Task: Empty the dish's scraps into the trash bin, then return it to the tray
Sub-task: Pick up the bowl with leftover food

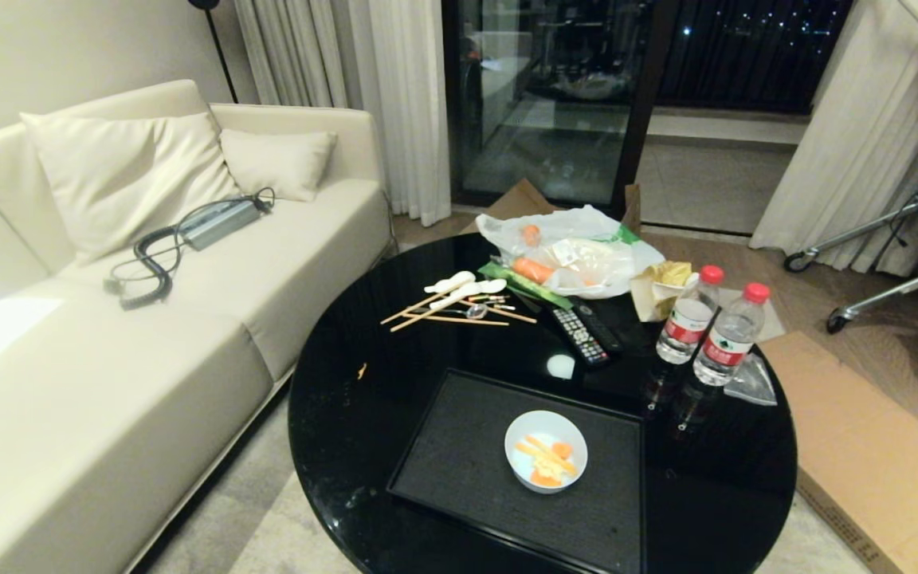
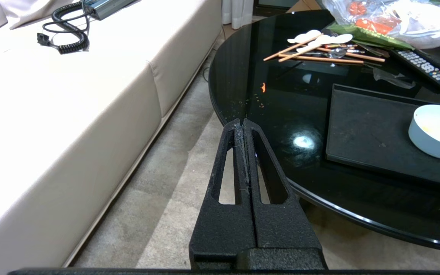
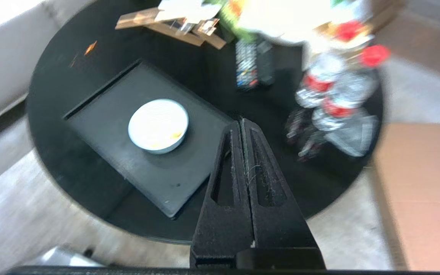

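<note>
Right tool (image 3: 241, 124) fingers pressed together, holding nothing, up above the table (image 3: 212, 95) near the tray (image 3: 105, 114) edge. Dish (image 3: 158, 125) with scraps (image 1: 548, 461) sits on the tray, off to the tool's side, apart from it. Left tool (image 2: 241, 123) also together, empty, at the table rim.

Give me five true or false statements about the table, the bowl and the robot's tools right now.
1. The bowl sits on the tray. True.
2. The bowl is empty. False: carrot slices and peel strips lie in it.
3. The right tool is shut and holds nothing. True.
4. The left tool grips the tray's rim. False: it is shut, empty, off the table's edge.
5. Two bottles with red caps stand on the table beside the remotes. True.
</note>
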Robot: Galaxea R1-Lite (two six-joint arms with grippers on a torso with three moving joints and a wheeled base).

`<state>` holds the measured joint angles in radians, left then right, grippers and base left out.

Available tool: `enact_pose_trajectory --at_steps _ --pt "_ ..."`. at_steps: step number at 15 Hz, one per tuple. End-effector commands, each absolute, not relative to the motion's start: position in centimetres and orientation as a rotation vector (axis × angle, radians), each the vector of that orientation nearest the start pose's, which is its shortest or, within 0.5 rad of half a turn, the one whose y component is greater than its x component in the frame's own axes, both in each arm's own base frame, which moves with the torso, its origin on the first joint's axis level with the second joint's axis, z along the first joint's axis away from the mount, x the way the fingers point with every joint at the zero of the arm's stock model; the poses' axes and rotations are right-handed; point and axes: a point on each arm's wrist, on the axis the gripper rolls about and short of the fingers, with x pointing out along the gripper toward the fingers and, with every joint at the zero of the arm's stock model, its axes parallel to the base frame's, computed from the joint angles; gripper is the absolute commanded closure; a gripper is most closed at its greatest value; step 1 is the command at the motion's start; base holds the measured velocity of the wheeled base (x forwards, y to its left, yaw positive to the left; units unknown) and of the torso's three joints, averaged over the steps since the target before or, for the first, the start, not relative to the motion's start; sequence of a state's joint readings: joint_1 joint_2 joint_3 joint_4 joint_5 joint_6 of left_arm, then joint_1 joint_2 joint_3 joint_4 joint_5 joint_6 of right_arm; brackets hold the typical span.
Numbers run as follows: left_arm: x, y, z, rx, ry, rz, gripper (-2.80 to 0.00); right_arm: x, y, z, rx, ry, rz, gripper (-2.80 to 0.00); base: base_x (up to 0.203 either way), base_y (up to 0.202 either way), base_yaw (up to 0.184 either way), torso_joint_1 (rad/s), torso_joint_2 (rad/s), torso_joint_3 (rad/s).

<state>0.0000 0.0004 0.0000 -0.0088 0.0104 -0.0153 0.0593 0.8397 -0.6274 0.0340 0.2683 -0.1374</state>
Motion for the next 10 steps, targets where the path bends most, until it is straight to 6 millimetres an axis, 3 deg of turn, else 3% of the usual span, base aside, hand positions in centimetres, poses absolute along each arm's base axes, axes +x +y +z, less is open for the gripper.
enact_pose_trajectory --at_steps 1,5,10 --pt "-2.3 0.0 7.6 -0.015 -0.009 0.011 0.0 14.1 2.4 22.7 -0.103 0.388 0.419 0.0 0.0 0.0 0.0 0.0 0.0 0.0" --pt "-2.3 0.0 7.6 -0.015 -0.009 0.012 0.0 19.7 6.1 20.7 -0.097 0.462 0.554 0.0 0.0 0.0 0.0 0.0 0.0 0.0" --pt "-2.3 0.0 7.6 -0.015 -0.009 0.011 0.0 23.9 11.0 18.7 -0.128 0.573 0.595 0.0 0.0 0.0 0.0 0.0 0.0 0.0"
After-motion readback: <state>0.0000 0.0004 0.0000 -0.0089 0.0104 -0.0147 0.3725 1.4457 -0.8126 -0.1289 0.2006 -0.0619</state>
